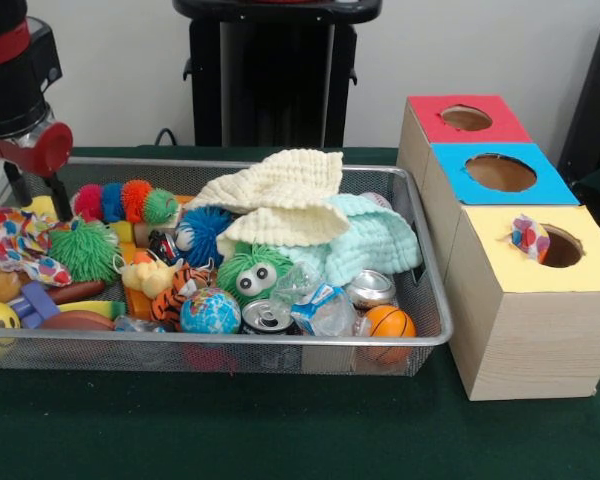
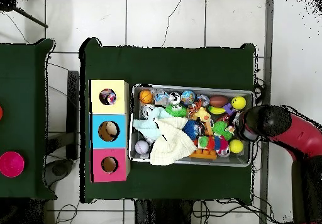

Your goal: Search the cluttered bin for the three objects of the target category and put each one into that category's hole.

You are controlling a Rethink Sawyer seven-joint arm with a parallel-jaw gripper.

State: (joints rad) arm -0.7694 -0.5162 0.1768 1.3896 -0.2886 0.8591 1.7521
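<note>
**Op:** As far as I can see, the gripper (image 1: 35,185) hangs over the bin's (image 2: 192,162) end farthest from the boxes, by the spotted cloth (image 1: 15,243). Its jaws are released.

**Eng:** Progress?

**Op:** One spotted piece sits in the yellow box's hole (image 1: 550,245). The blue box (image 1: 500,175) shows something pale inside in the overhead; the red box (image 1: 465,118) looks empty. I'd say cloths are the target: cream cloth (image 1: 280,195) and mint cloth (image 1: 375,240) lie mid-bin. Most work's left.
</note>
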